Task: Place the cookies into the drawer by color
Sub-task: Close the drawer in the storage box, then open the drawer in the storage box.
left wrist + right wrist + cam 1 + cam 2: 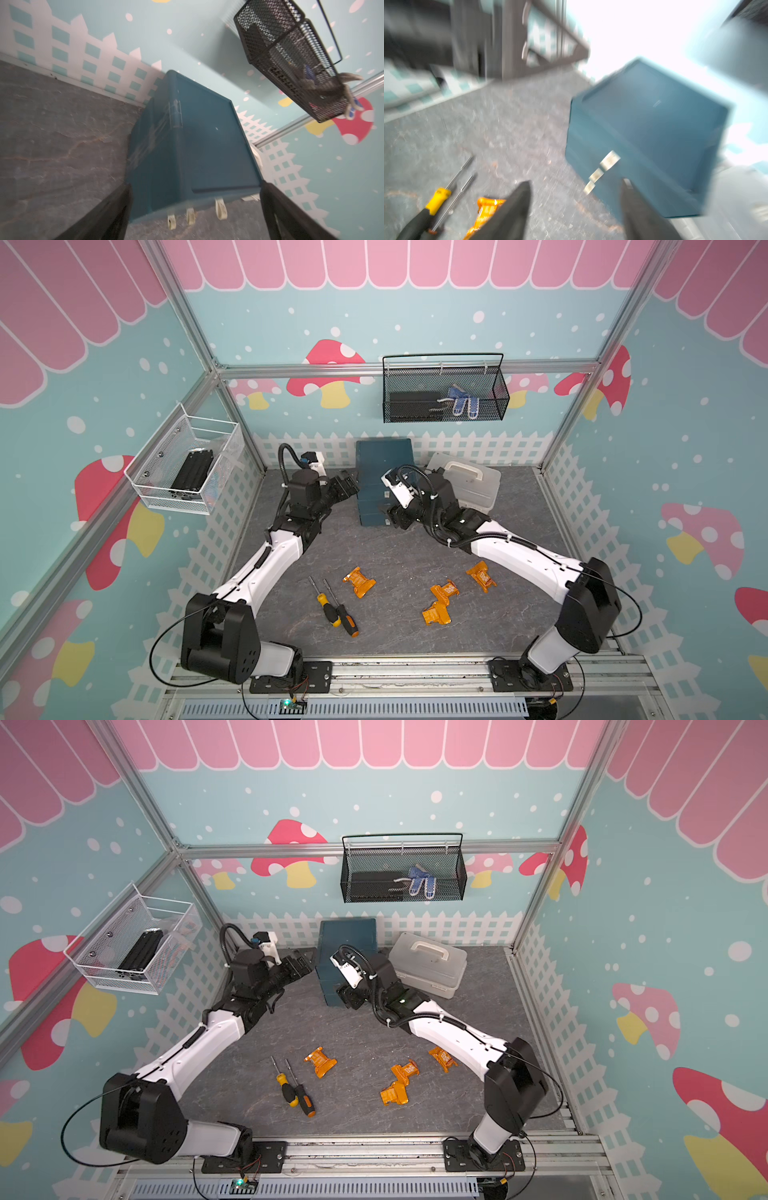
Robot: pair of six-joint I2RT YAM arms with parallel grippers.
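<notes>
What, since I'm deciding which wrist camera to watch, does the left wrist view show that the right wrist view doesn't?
Only the left wrist view shows more than a corner of the black mesh basket hanging on the wall. Only the right wrist view, though blurred, shows two screwdrivers and one orange cookie lying on the table. Both show the teal drawer unit with its three pale tab handles and the grey table. Each also shows its own arm's empty pincer, jaws apart: the left pincer and the right pincer.
</notes>
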